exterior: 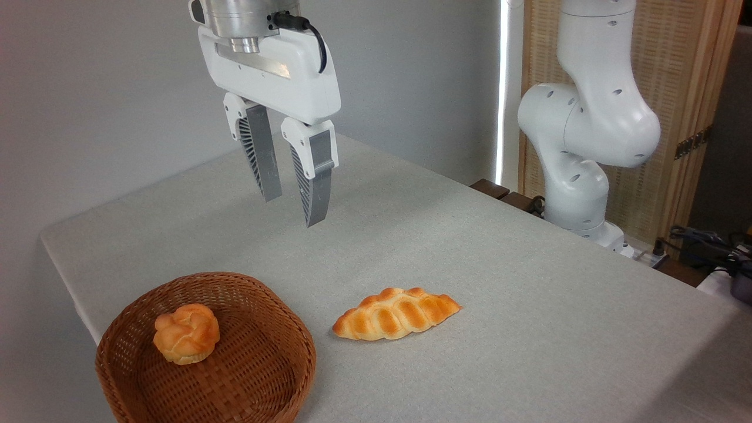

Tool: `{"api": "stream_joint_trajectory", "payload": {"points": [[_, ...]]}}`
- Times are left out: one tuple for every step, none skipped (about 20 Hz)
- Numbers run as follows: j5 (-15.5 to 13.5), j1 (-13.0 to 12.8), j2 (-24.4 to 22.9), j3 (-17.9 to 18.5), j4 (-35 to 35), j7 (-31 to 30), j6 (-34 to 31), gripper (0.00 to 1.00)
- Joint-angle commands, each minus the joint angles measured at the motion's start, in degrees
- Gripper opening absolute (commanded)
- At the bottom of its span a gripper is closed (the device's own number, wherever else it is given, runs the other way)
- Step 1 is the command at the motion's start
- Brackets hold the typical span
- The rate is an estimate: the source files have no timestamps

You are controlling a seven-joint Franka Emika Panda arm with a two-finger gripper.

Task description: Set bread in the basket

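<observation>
The bread [186,333], a small golden-orange bun with a knotted top, lies inside the basket [276,376] toward its left side. This round brown wicker basket stands at the table's front left corner. High above the table and behind the basket hangs my gripper [294,208]. It is open, its grey ribbed fingers [313,179] point down, and nothing is between them. It touches neither the bun nor the basket.
A longer braided oval loaf [396,313] lies on the grey table [499,264] just right of the basket. The arm's white base [578,176] stands at the table's far right edge, with cables [705,241] beside it.
</observation>
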Motion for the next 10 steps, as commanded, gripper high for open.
{"api": "stream_joint_trajectory", "payload": {"points": [[-0.5,-1.0,0.1,1.3,1.0,0.0,-1.7,1.0],[-0.5,-1.1,0.1,1.3,1.0,0.1,-2.1,1.0],[-0.5,-1.2,0.1,1.3,1.1,0.1,-2.6,1.0],[-0.4,-1.4,0.1,1.3,1.0,0.3,-2.8,1.0],[-0.4,-1.9,0.1,1.4,1.1,0.3,-2.8,1.0],[-0.4,-2.1,0.2,1.4,1.0,0.4,-2.8,1.0],[-0.4,-2.1,0.2,1.4,1.0,0.4,-2.8,1.0],[-0.4,-2.2,0.2,1.4,1.0,0.4,-2.8,1.0],[-0.4,-2.2,0.2,1.4,1.0,0.5,-2.8,1.0],[-0.4,-2.2,0.2,1.4,1.0,0.5,-2.7,1.0]]}}
